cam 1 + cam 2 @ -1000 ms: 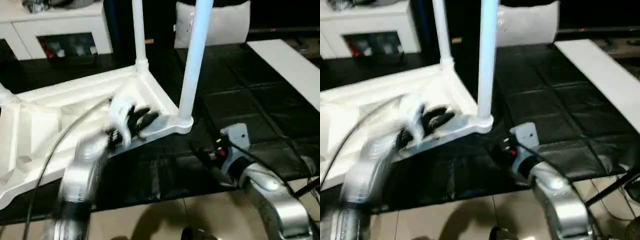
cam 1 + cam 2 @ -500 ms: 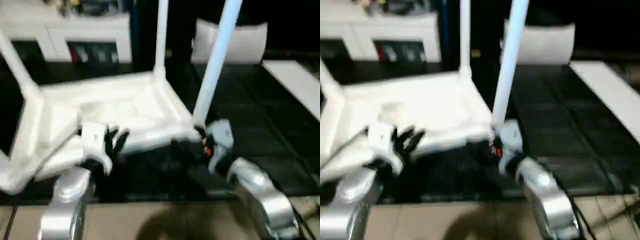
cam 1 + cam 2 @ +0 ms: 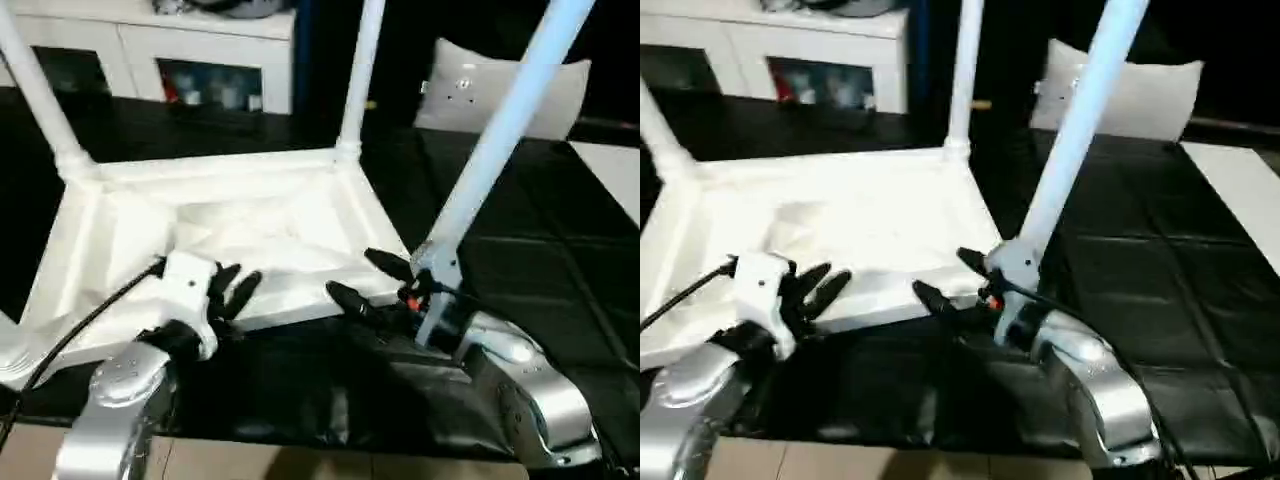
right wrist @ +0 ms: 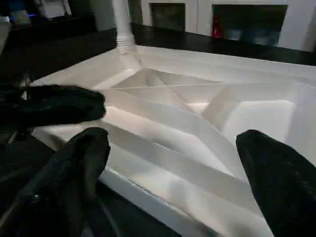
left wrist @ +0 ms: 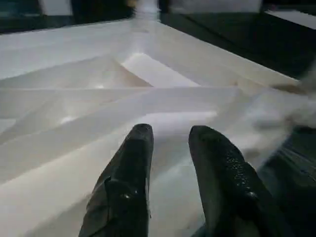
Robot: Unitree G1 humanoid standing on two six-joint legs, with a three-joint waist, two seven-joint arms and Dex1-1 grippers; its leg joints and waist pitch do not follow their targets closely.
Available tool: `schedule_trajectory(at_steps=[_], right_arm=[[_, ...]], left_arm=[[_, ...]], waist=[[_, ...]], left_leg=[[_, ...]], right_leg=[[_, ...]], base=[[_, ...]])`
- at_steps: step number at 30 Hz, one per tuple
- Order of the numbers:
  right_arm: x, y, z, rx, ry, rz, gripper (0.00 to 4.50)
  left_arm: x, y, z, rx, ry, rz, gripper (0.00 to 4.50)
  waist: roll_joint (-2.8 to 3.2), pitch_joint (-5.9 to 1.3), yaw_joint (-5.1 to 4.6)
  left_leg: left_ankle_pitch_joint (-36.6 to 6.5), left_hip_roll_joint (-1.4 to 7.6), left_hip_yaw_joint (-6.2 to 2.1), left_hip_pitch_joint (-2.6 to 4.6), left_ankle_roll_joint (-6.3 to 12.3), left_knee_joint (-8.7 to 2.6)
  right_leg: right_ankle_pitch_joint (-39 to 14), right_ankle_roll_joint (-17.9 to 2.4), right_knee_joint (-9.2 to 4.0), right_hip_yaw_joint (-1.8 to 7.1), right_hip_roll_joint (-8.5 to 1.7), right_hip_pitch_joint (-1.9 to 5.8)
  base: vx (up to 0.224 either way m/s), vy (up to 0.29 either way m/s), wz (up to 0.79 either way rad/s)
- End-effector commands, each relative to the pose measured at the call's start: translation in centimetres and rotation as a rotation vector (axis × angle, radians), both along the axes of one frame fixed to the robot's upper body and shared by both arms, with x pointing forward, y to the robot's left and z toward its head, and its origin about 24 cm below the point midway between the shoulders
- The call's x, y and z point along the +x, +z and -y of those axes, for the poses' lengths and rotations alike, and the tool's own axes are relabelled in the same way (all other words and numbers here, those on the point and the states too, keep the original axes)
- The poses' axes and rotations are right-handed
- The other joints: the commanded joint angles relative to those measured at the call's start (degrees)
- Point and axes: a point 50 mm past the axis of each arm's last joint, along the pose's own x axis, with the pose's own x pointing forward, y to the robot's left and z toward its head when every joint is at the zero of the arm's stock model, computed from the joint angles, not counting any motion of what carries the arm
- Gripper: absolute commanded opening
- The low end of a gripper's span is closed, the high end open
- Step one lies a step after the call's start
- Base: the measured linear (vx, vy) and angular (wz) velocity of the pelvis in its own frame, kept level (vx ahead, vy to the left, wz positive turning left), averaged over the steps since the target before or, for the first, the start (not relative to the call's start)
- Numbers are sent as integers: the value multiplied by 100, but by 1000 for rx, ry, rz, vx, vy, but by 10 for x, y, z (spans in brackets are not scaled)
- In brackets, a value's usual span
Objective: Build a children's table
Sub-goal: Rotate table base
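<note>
legs [image 3: 505, 130] are standing in all four sockets of the upturned tabletop [image 3: 250, 225]; fourth corner is only partly in view; left gripper [image 3: 232, 292] is hovering part-open, right gripper [image 3: 362, 282] wide, both empty

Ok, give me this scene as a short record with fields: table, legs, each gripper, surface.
table: white top lying upside down, ribbed underside up
legs: four standing in corner sockets
left gripper: at the top's near edge, fingers slightly apart, holding nothing
right gripper: wide open by the near right corner, empty
surface: black cover under the top
</note>
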Motion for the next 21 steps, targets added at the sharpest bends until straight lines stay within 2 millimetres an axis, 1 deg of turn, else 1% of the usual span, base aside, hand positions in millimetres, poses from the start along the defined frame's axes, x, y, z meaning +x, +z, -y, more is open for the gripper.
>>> schedule_trajectory(at_steps=[1,2,3,5,6,7,8,9,10,11,12,13,14,15,16,17,18,19,20,21], right_arm=[[8,7,0,16,-30,20,450],[11,8,-1,12,-43,23,450],[14,8,-3,7,-46,12,450],[23,8,-6,-22,-62,2,450],[29,7,-9,-43,-55,9,450],[30,6,-10,-50,-56,3,450],[34,4,-12,-64,-59,-10,450],[36,3,-13,-76,-62,-23,450],[39,1,-14,-94,-68,-27,450],[42,0,-15,-123,-84,-20,450],[49,2,-14,-114,-135,-23,450],[52,3,-14,-108,-150,-22,450],[58,4,-13,-87,-196,-19,450],[61,4,-12,-91,-221,-15,450],[64,2,-11,-100,-245,-17,450],[66,1,-9,-102,-276,-24,450],[68,0,-8,-96,-304,-33,450],[69,0,-6,-90,-322,-40,450],[71,-1,-4,-81,-347,-48,450],[73,-2,1,-89,-383,-49,450]], left_arm=[[-3,4,1,13,-75,-19,162],[-4,6,0,17,-95,-26,162],[-5,7,0,24,-117,-33,162],[-6,7,-3,57,-185,-56,162],[-6,4,-8,77,-205,-85,162],[-5,3,-9,80,-213,-95,162],[-5,1,-10,86,-233,-115,162],[-5,-1,-12,91,-250,-134,162],[-6,-2,-13,93,-261,-145,162],[-7,-3,-16,125,-279,-156,162],[-6,-2,-19,139,-292,-170,162],[-6,-2,-19,140,-294,-173,162],[-7,-3,-22,152,-300,-194,162],[-8,-5,-23,173,-307,-212,162],[-9,-7,-24,196,-320,-231,162],[-10,-9,-25,214,-330,-248,162],[-11,-10,-26,224,-333,-264,173],[-12,-11,-27,232,-334,-273,173],[-12,-13,-28,247,-331,-280,183],[-12,-16,-31,271,-312,-293,200]], waist=[[48,-243,26],[45,-232,4],[57,-224,6],[116,-203,-11],[162,-191,-20],[203,-178,-6],[224,-180,-30],[236,-168,-9],[286,-168,-5],[231,-173,-10],[240,-169,7],[262,-170,9],[289,-166,-15],[285,-169,0],[252,-165,-7],[279,-168,-1],[275,-167,-5],[279,-177,-5],[267,-179,2],[274,-188,14]], left_leg=[[1722,274,24,-75,206,-471],[1469,275,25,-88,248,-507],[1377,290,18,-91,249,-524],[983,298,21,-73,273,-553],[728,306,36,-80,252,-565],[596,324,36,-82,240,-576],[439,325,50,-89,206,-580],[315,334,52,-97,185,-599],[227,331,61,-93,164,-596],[170,349,87,-102,164,-605],[145,347,115,-107,147,-617],[102,354,122,-102,127,-624],[-40,363,135,-129,56,-648],[-150,377,152,-119,8,-658],[-195,381,184,-113,-4,-666],[-208,378,193,-108,-10,-667],[-201,382,222,-111,-23,-673],[-115,385,235,-112,-30,-673],[-78,391,244,-111,-25,-673],[37,389,250,-124,-17,-669]], right_leg=[[1431,-1163,-336,282,-408,377],[1221,-1211,-356,281,-413,379],[1117,-1227,-365,276,-422,379],[744,-1350,-400,260,-422,331],[531,-1378,-421,256,-419,317],[440,-1398,-418,261,-435,310],[358,-1433,-438,255,-422,311],[230,-1452,-437,260,-427,307],[164,-1465,-436,258,-424,292],[109,-1476,-453,262,-428,297],[42,-1468,-456,265,-422,281],[1,-1469,-447,260,-420,268],[-140,-1460,-451,250,-422,274],[-279,-1415,-463,251,-431,263],[-361,-1389,-476,254,-420,236],[-388,-1388,-465,251,-415,225],[-395,-1358,-474,262,-412,218],[-303,-1350,-471,262,-408,216],[-241,-1350,-471,261,-405,213],[-67,-1362,-456,265,-408,221]], base=[[-63,-24,-1],[-52,-27,0],[-52,-27,0],[-59,-25,1],[-62,-23,2],[-65,-20,2],[-60,-12,2],[-60,-12,2],[-55,-7,3],[0,0,0],[0,0,0],[0,0,0],[0,0,0],[0,0,0],[0,0,0],[0,0,0],[0,0,0],[0,0,0],[0,0,0],[0,0,0]])
